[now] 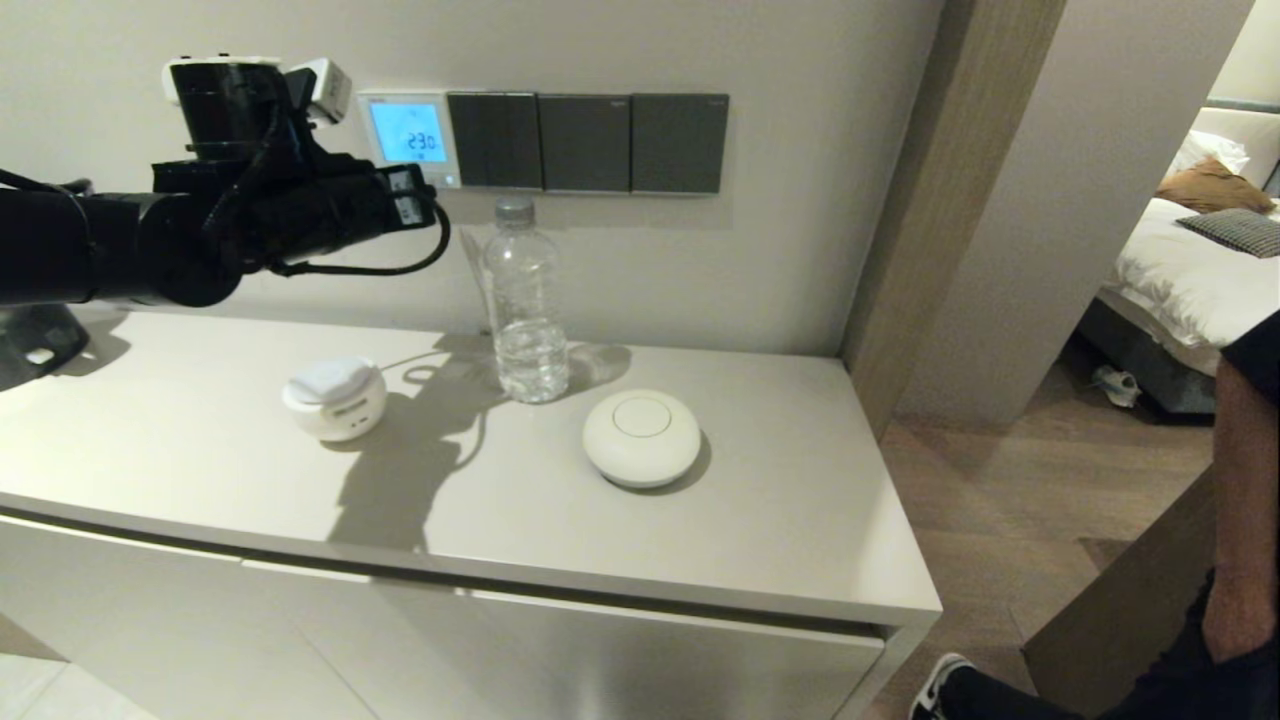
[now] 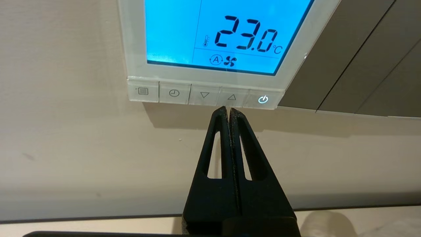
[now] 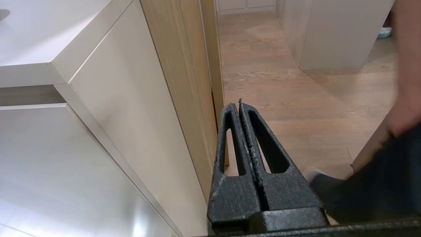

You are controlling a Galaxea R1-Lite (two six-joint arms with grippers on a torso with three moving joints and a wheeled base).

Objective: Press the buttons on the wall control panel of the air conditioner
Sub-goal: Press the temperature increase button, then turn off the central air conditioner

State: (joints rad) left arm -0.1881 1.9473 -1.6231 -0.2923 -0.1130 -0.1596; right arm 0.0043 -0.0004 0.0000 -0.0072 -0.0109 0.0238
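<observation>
Pointing: left gripper (image 2: pixel 227 109), jaws together, is hovering just under the up-arrow button (image 2: pixel 232 97) of the thermostat (image 2: pixel 138 70).
Idling: right gripper (image 3: pixel 239 104), jaws together, is hanging beside the cabinet (image 3: pixel 131 108).

The pale cabinet top (image 1: pixel 200 440) lies below the left gripper (image 1: pixel 425 195). On it stand a clear water bottle (image 1: pixel 522 305) just below and right of the pincer, a small white lidded pot (image 1: pixel 334 398) underneath, and a round white disc (image 1: pixel 641 437) further right.
</observation>
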